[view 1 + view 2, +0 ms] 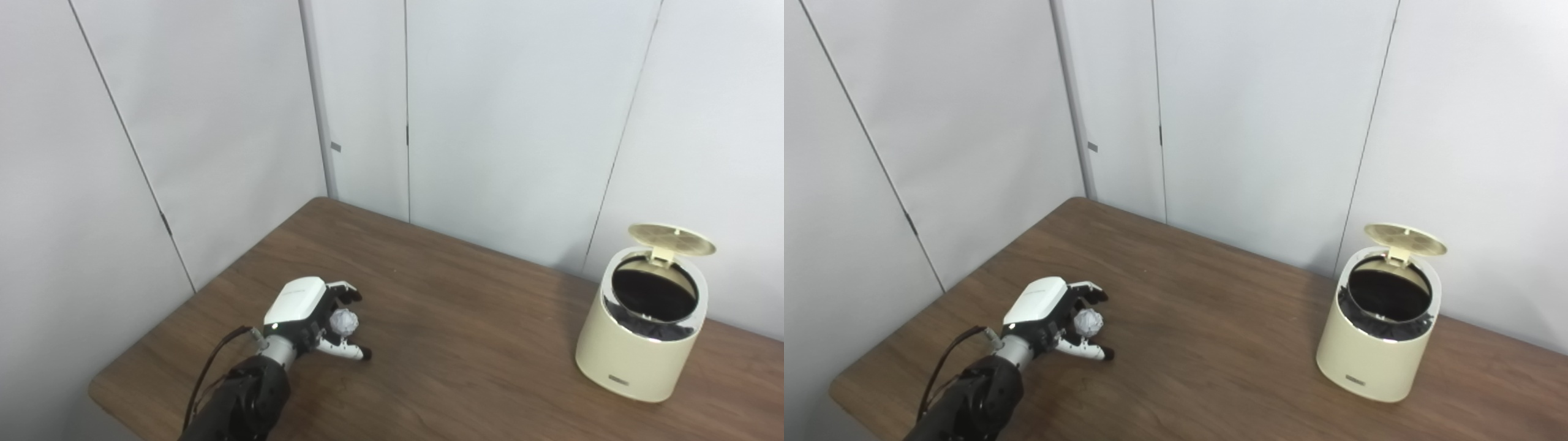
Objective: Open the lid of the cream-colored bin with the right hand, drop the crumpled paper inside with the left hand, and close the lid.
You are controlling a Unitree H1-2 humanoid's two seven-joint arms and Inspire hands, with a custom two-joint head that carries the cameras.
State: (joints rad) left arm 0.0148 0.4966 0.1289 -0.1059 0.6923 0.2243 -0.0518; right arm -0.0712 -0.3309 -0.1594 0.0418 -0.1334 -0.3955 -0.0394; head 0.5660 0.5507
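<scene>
Cream bin [640, 346] stands far right, lid [672, 239] raised; my left hand [318, 321] cups the crumpled paper [343, 322], ready for carrying.

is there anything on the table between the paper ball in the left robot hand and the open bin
Nothing visible. The left robot hand has the crumpled paper between its fingers, and the stretch of table from there to the cream-colored bin is bare. The bin's lid is already up, so its mouth is open.
</scene>
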